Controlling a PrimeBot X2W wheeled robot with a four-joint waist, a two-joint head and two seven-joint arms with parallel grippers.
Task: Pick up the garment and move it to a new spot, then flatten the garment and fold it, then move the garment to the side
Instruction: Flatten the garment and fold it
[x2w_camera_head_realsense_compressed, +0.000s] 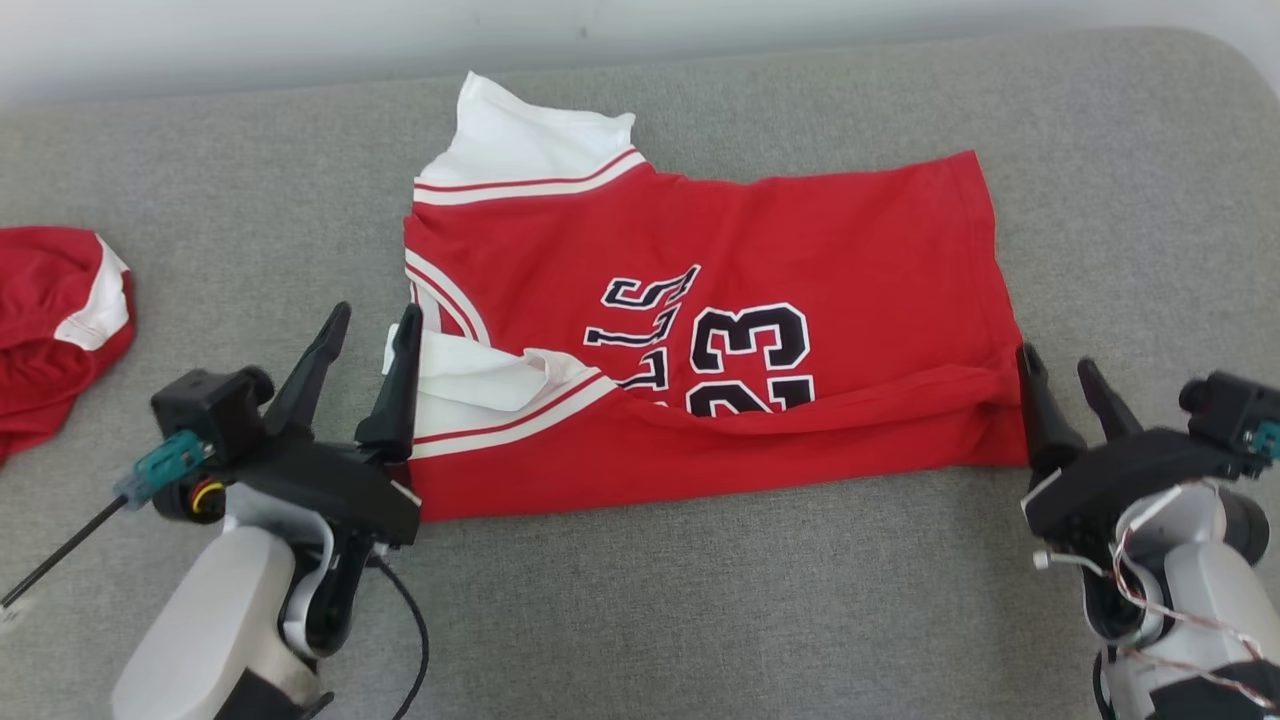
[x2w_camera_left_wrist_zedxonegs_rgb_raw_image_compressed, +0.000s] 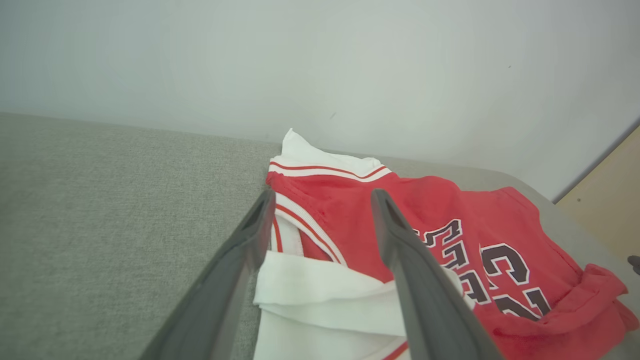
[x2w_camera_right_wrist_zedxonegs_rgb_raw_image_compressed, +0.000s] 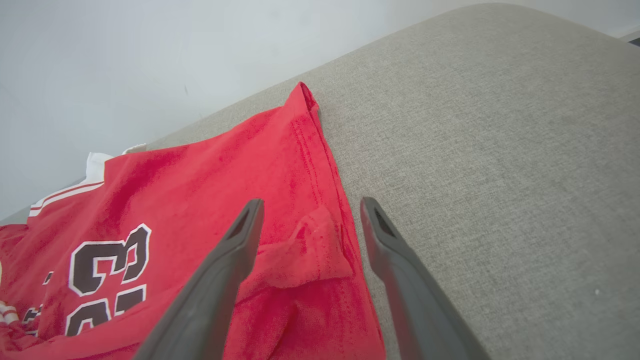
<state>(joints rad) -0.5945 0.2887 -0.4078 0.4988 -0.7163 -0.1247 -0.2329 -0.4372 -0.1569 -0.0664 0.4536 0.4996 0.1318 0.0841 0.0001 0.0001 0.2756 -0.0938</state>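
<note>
Left gripper (x2w_camera_head_realsense_compressed: 375, 312) and right gripper (x2w_camera_head_realsense_compressed: 1058, 358) are gaping empty, flanking red-and-white fabric jersey (x2w_camera_head_realsense_compressed: 700, 250) toward grey padded surface (x2w_camera_head_realsense_compressed: 700, 600) far edge; rumpled near fold is risking unrolling if snagged.

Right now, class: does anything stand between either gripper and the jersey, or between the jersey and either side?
Nothing visible separates the open left gripper or open right gripper from the jersey; both sit at its edges. Toward the robot's left, another red garment lies on the grey surface.
</note>
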